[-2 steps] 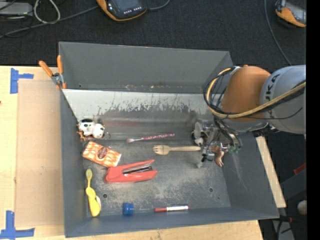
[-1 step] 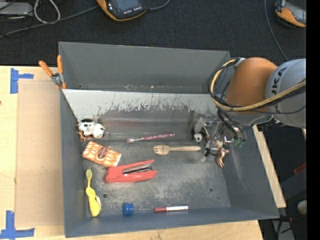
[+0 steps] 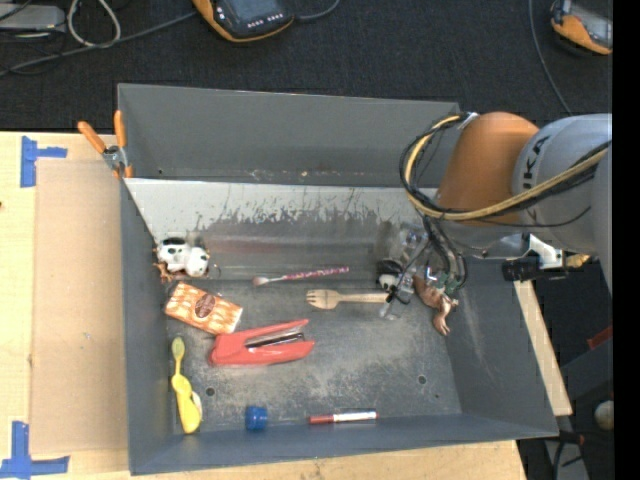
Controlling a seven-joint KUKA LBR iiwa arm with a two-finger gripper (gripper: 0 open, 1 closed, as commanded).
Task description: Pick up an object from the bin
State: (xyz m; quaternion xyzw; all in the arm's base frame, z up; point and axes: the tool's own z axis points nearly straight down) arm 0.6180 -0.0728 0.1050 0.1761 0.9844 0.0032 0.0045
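My gripper (image 3: 398, 288) is low in the right part of the bin, under the arm's orange cover. It hangs right at the handle end of a pale wooden fork (image 3: 343, 298), which lies flat with its tines pointing left. A small brown figure (image 3: 440, 309) lies just to the right of the gripper, near the bin's right wall. A thin utensil with a pink handle (image 3: 302, 275) rests a little behind the fork.
A red stapler-like tool (image 3: 262, 345) lies in the middle. An orange packet (image 3: 203, 308), a black-and-white toy animal (image 3: 182, 258) and a yellow brush (image 3: 184, 389) are at the left. A blue cap (image 3: 257, 418) and a red-and-white pen (image 3: 343, 419) lie along the front wall.
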